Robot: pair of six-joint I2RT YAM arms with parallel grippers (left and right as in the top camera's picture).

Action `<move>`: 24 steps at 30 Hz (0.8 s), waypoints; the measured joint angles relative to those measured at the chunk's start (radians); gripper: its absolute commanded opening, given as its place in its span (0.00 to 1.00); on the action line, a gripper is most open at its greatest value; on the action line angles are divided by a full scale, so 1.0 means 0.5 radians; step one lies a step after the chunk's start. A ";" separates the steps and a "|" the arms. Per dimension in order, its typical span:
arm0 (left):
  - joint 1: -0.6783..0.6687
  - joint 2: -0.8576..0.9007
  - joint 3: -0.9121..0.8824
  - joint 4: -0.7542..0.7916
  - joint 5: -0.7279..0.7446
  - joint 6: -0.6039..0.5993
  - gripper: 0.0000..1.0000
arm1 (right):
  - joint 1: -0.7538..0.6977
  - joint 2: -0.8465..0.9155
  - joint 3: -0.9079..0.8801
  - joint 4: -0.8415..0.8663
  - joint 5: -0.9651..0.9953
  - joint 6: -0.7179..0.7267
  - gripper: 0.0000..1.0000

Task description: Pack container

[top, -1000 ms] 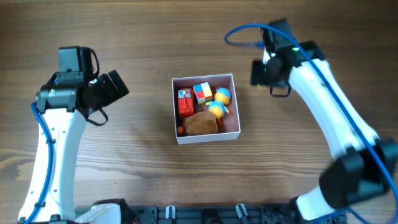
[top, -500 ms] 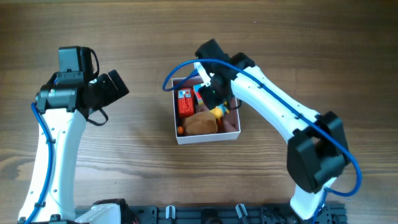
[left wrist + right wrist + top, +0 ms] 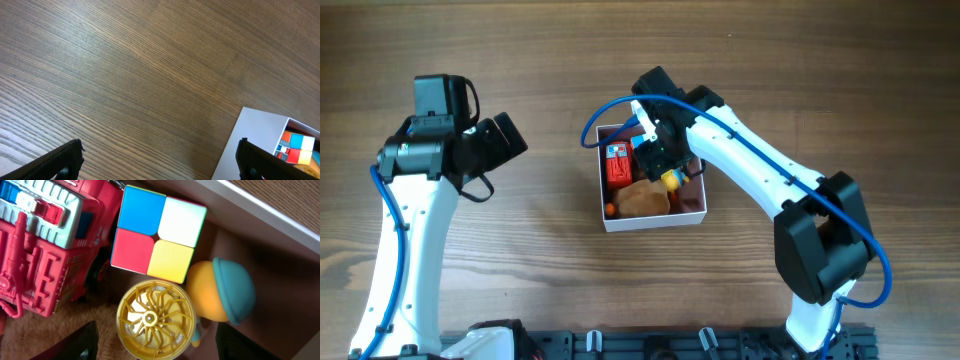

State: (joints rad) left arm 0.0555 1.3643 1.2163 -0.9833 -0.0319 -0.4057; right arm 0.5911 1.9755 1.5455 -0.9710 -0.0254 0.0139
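The container (image 3: 655, 221), a square white-walled box with a pink inside, sits mid-table. It holds a red toy truck (image 3: 45, 255), a coloured cube (image 3: 157, 232), a yellow spoked wheel (image 3: 155, 317), an orange duck with a teal cap (image 3: 220, 292) and a brown plush (image 3: 642, 200). My right gripper (image 3: 660, 150) hangs over the box's far half, open, its fingers (image 3: 157, 342) either side of the wheel without touching it. My left gripper (image 3: 505, 140) is open and empty over bare wood left of the box; the box's corner (image 3: 255, 140) shows beside its right finger.
The wooden table (image 3: 520, 260) surrounds the box. The box's white wall (image 3: 260, 205) runs close behind the cube and duck. The right arm (image 3: 760, 185) stretches across the box's right side.
My right arm swung from the table right of the box to over the box and came down among the toys. The left arm has not moved.
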 measured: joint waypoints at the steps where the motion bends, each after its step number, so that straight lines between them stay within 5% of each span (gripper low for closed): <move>1: 0.000 0.000 0.000 -0.001 0.000 0.000 0.99 | 0.000 -0.002 0.000 -0.001 0.000 0.000 0.72; 4: 0.000 0.000 0.000 -0.001 0.001 0.000 0.98 | -0.002 -0.095 0.006 -0.002 0.035 0.036 0.77; 5: 0.000 0.000 0.000 -0.001 0.000 0.000 0.98 | -0.008 -0.175 0.032 -0.003 0.067 0.063 0.89; 8: 0.000 0.000 0.000 -0.001 0.000 0.043 1.00 | -0.133 -0.515 0.161 0.038 0.131 0.198 1.00; 12: -0.027 0.000 0.000 0.024 -0.007 0.150 1.00 | -0.769 -0.976 0.231 0.039 0.159 0.420 1.00; 15: -0.293 0.009 -0.006 0.259 -0.056 0.250 1.00 | -1.002 -0.967 0.189 0.072 0.140 0.420 0.98; 24: -0.494 0.047 -0.008 0.332 -0.101 0.354 1.00 | -1.147 -0.929 0.161 -0.025 0.143 0.278 1.00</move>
State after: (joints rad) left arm -0.1917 1.3876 1.2125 -0.8173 -0.0822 -0.2287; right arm 0.0177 1.5108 1.6260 -0.9836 0.0460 0.1528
